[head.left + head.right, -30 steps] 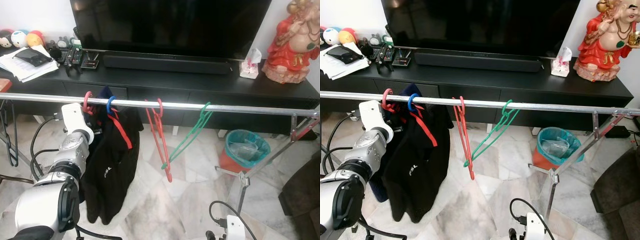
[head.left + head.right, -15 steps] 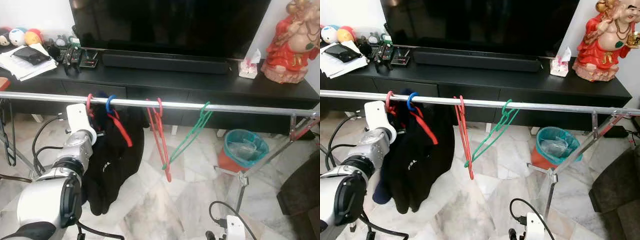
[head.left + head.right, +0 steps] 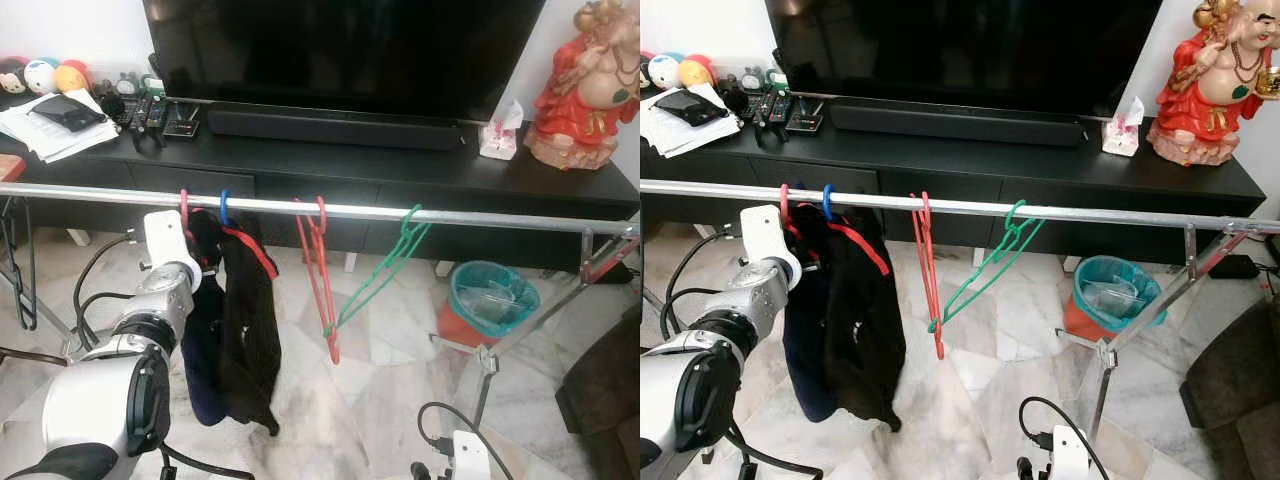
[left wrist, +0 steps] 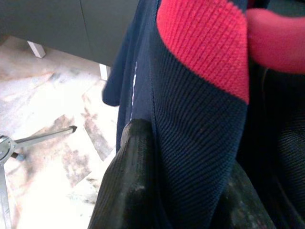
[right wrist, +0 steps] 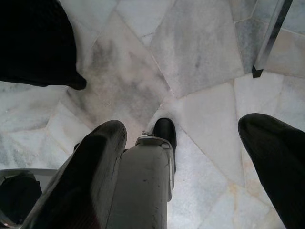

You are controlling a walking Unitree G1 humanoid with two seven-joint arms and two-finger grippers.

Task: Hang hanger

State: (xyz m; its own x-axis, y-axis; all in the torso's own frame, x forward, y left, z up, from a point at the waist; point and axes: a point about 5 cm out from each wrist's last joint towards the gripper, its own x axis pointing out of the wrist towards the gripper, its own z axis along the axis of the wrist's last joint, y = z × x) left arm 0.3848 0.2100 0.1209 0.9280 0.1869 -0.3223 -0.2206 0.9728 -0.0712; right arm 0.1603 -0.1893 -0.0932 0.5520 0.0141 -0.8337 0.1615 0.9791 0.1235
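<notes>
Left eye view: chrome rail runs across the room in front of a black TV cabinet. On the rail, from the robot's left: red-hooked hanger and blue-hooked hanger, both w/ dark garments hanging down; then an empty red hanger; then a green hanger hooked on but tilted, its low end touching the red one. Left arm is raised, wrist right by the clothed hangers just under the rail. Teal-lined bin sits on the marble floor under the rail's right part; sthg pale and crumpled inside, can't tell what.

Right eye view: same scene. On the cabinet top: soundbar, tissue pack, red figurine, papers w/ a black wallet, remotes.

Left wrist view: left gripper is pinched on the navy knit cloth w/ red band; one black finger presses the fabric's edge, other is half hidden behind it.

Right wrist view: right gripper hangs low over the floor, fingers spread wide, nothing between them; robot's own foot below.
</notes>
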